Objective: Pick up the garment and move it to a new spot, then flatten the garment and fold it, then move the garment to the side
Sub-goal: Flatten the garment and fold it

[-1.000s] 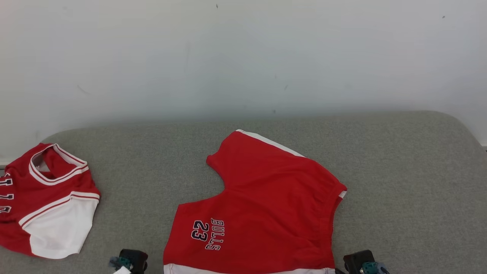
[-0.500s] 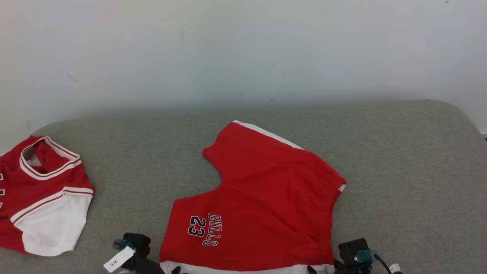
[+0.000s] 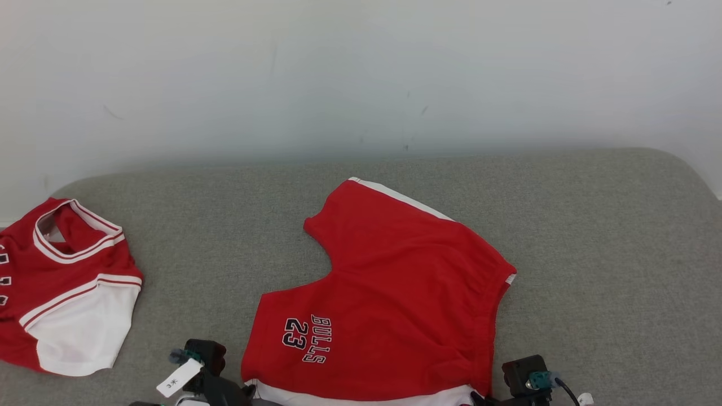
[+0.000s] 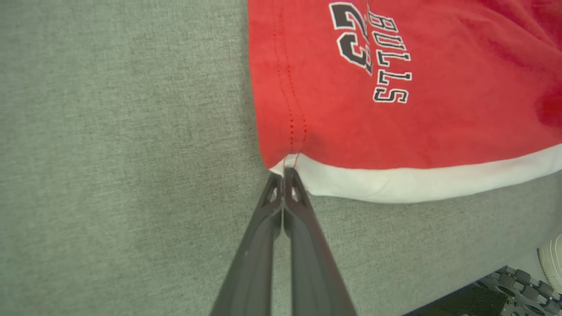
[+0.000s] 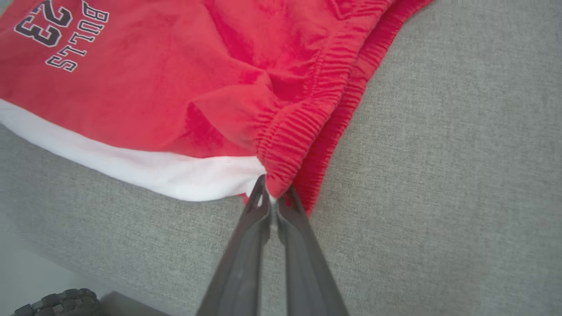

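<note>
Red shorts at cushion edge

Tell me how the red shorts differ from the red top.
The shorts lie spread out; the top lies bundled. The shorts read BULLS 23; the top shows a striped neckline. The left gripper and right gripper pinch the shorts; nothing touches the top. Both are red and white.

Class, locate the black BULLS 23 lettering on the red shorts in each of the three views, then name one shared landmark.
Head view: black BULLS 23 lettering, lower centre, on the red shorts.
Left wrist view: lettering, top, right of centre.
Right wrist view: lettering, top left corner.
Shared landmark: the shorts' white hem band, below the lettering in each view.
</note>
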`<state>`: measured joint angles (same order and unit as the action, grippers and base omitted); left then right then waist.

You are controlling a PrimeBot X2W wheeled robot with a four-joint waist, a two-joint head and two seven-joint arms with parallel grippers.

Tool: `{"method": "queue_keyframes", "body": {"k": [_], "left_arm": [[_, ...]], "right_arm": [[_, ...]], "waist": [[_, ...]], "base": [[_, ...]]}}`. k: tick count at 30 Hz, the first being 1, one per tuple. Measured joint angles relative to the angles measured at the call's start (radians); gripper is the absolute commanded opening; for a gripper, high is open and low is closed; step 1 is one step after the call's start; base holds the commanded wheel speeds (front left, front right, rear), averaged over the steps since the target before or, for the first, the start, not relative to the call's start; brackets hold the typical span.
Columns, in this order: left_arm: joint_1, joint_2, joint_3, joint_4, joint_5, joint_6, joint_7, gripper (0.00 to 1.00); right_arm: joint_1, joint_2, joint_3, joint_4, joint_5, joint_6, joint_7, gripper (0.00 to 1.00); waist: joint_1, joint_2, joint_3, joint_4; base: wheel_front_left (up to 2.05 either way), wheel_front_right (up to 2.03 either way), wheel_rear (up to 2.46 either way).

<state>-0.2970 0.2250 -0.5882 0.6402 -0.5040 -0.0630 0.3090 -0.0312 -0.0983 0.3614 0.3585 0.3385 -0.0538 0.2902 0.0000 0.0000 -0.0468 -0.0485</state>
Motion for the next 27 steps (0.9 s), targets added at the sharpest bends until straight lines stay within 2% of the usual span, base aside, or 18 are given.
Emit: {"method": "queue_keyframes", "body": {"k": [7, 15, 23, 27], "left_arm": [[-0.011, 0.0, 0.019, -0.019, -0.01, -0.003, -0.031, 0.0], [-0.123, 0.001, 0.031, -0.111, -0.002, -0.009, -0.065, 0.0], [-0.253, -0.005, 0.06, -0.111, 0.006, 0.01, -0.063, 0.0], [-0.305, -0.008, 0.07, -0.094, 0.011, 0.016, -0.055, 0.0]], "right_arm": [[0.001, 0.007, -0.025, -0.055, 0.055, 0.024, -0.028, 0.0], [-0.002, 0.006, -0.051, -0.153, 0.093, 0.049, -0.045, 0.0], [-0.091, 0.012, -0.075, -0.198, 0.141, 0.072, -0.043, 0.0], [-0.129, 0.023, -0.09, -0.206, 0.169, 0.07, -0.043, 0.0]], "waist": [[0.0, 0.0, -0.002, 0.005], [0.0, 0.0, 0.009, 0.001], [0.0, 0.0, 0.033, -0.033], [0.0001, 0.0, 0.057, -0.057]], "base": [[0.0, 0.0, 0.0], [0.0, 0.0, 0.0], [0.0, 0.0, 0.0], [0.0, 0.0, 0.0]]}}
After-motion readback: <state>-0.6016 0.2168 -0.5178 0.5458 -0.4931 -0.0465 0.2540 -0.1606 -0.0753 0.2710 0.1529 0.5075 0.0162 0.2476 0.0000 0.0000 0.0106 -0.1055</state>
